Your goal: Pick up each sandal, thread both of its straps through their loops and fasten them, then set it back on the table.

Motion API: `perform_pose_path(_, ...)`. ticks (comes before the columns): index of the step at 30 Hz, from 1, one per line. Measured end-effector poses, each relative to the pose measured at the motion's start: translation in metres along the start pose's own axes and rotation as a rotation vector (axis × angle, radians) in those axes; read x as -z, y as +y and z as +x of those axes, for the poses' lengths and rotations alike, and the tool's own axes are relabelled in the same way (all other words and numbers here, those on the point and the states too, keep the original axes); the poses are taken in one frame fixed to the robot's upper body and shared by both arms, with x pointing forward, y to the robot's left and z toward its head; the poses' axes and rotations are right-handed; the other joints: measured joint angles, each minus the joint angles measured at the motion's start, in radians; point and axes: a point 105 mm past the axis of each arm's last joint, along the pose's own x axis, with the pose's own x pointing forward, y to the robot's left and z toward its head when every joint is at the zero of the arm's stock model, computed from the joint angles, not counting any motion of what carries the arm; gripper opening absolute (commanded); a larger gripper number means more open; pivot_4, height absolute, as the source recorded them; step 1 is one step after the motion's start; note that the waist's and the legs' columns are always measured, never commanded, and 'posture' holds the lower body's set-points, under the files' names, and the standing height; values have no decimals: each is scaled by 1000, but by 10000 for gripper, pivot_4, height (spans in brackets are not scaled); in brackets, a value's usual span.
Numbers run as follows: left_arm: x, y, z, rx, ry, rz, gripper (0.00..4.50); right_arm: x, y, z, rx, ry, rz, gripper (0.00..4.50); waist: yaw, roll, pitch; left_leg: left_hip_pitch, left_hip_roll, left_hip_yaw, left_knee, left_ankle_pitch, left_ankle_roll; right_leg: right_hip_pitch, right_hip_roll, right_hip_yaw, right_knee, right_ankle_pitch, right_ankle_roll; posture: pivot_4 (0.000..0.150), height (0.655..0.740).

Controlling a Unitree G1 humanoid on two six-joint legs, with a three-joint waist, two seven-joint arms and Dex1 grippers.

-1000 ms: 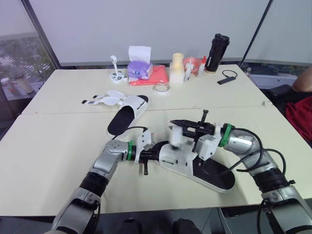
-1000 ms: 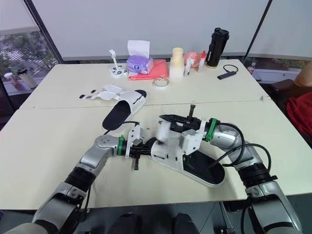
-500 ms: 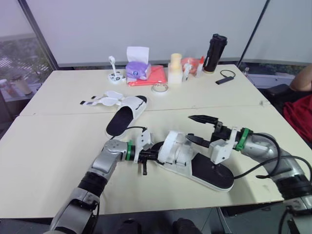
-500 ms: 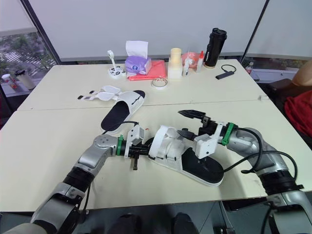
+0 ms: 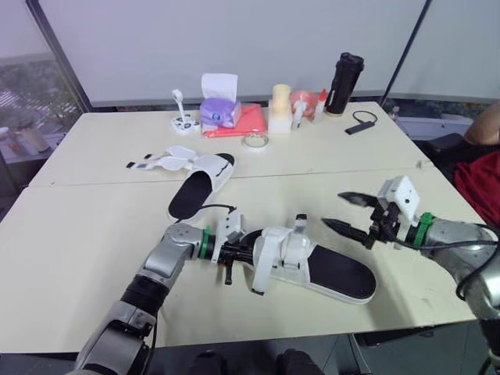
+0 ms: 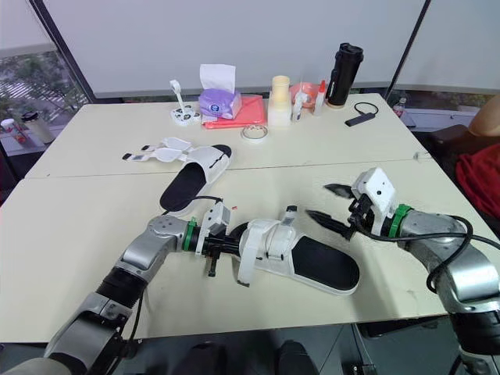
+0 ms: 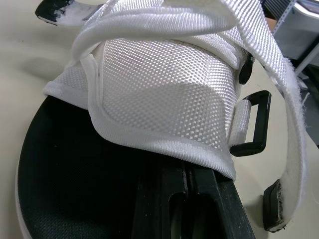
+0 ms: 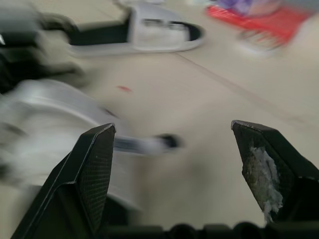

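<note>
The near sandal (image 5: 328, 269), white mesh upper over a black insole, lies on the table in front of me. My left gripper (image 5: 237, 252) is shut on its toe end; in the left wrist view the black fingers (image 7: 175, 196) press together under the upper's edge (image 7: 164, 94). One strap (image 5: 258, 275) hangs loose over the side, and a black loop (image 7: 255, 122) sits empty. My right gripper (image 5: 349, 212) hovers open to the right of the sandal, above its heel, with its fingers (image 8: 92, 172) spread wide apart. A second sandal (image 5: 201, 182) lies farther back with its straps (image 5: 156, 162) spread open.
At the table's far side stand a purple tissue box (image 5: 219, 112), a red cloth (image 5: 248, 121), a tape roll (image 5: 254, 141), a cream cup (image 5: 280, 108), a black bottle (image 5: 344, 74) and a small black device (image 5: 360, 126). A person (image 5: 486, 148) sits at the right edge.
My right gripper has let go of the strap and drawn back to the right, open. The strap has dropped loose over the sandal's side. The left gripper still holds the toe.
</note>
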Motion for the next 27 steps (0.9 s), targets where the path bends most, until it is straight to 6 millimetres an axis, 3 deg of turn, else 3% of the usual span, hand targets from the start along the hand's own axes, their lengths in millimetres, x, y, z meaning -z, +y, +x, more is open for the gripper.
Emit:
perform_pose_path(3, 0, 0, 1, 2, -3, -2, 0, 11, 56, 0, -250, 63, 217, 39244, 2, -1, 0, -1, 0, -2, 0, -1, 2, 1, 0, -2, -1, 0, 0, 1500, 7400)
perform_pose_path(6, 1, 0, 1, -3, -6, -1, 0, 25, 81, 1, -326, 121, 326, 39244, 1, -1, 0, -1, -1, -1, 2, -1, 2, 1, 0, -2, -1, -1, 0, 1500, 7400)
perform_pose_path(10, 1, 1, 2, -6, -10, -1, 0, 46, 92, 4, -314, 135, 451, 39244, 3, -3, -1, -1, -1, -1, 2, -1, 2, 1, 0, -2, -1, -2, -1, 1500, 7400)
perform_pose_path(14, 2, 1, 3, -14, -13, 0, 0, 57, 95, 20, -266, 64, 534, 39244, 3, -2, -2, -1, -1, -1, 2, -1, 2, 1, 0, -1, -1, -1, 1, 1500, 7400)
perform_pose_path(22, 3, 1, 3, -20, -15, -3, 0, 72, 97, 35, -204, 96, 530, 39244, 4, -2, -4, -1, -2, -1, 2, -1, 2, 1, 0, -2, -1, -1, 0, 1500, 7400)
perform_pose_path(27, 3, 1, 3, -20, -17, 4, 0, 93, 88, 46, -128, 136, 543, 39244, 3, -3, -5, -1, -2, -1, 2, -1, 2, 1, 1, -2, -1, -2, -1, 1500, 7400)
